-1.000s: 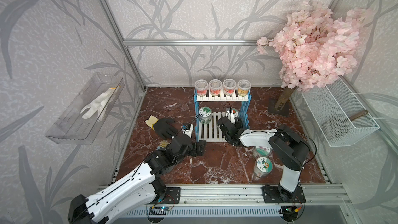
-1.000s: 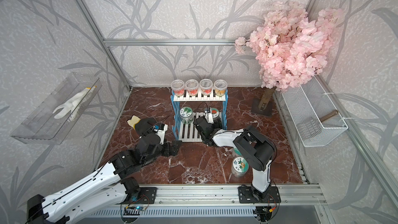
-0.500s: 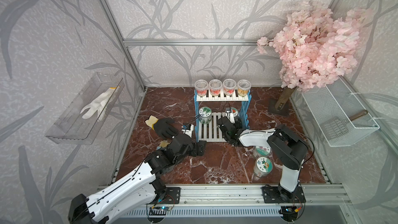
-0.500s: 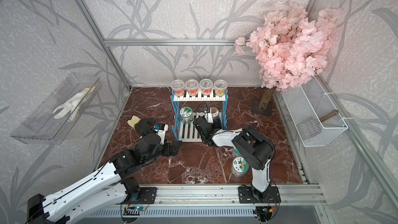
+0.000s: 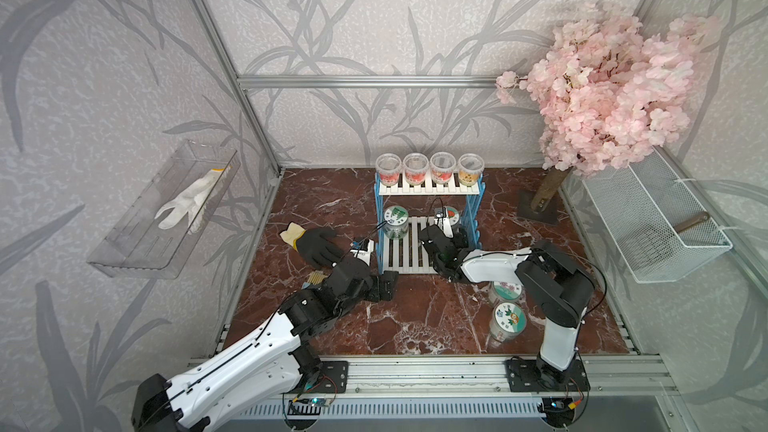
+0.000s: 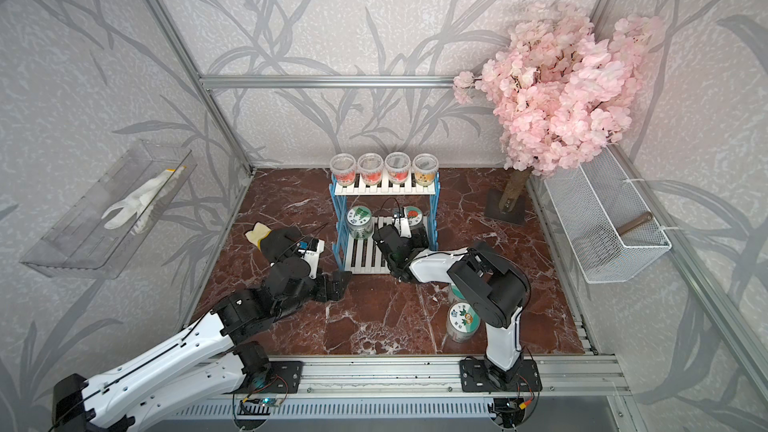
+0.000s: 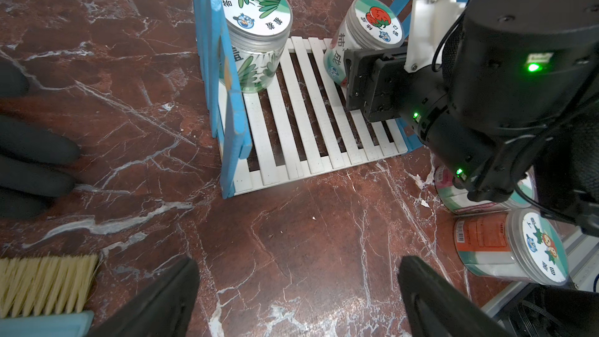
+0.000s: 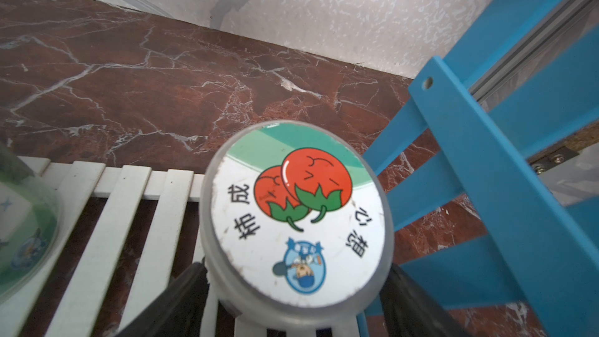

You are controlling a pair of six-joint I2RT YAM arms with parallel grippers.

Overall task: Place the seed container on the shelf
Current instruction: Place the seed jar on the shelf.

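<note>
Resting on the shelf (image 8: 470, 157), the seed container (image 8: 296, 212) lies between right fingers (image 8: 168, 303).

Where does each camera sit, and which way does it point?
Top views: twin camera high over the front, looking down on the whole scene; both show the left arm, right arm and shelf.
Left wrist: rides the left arm, looking across the floor at the shelf; the open left claw shows.
Right wrist: rides the right arm, close on the tomato-lid seed container; the right claw straddles it.
Shared: both wrist views show that container.
</note>
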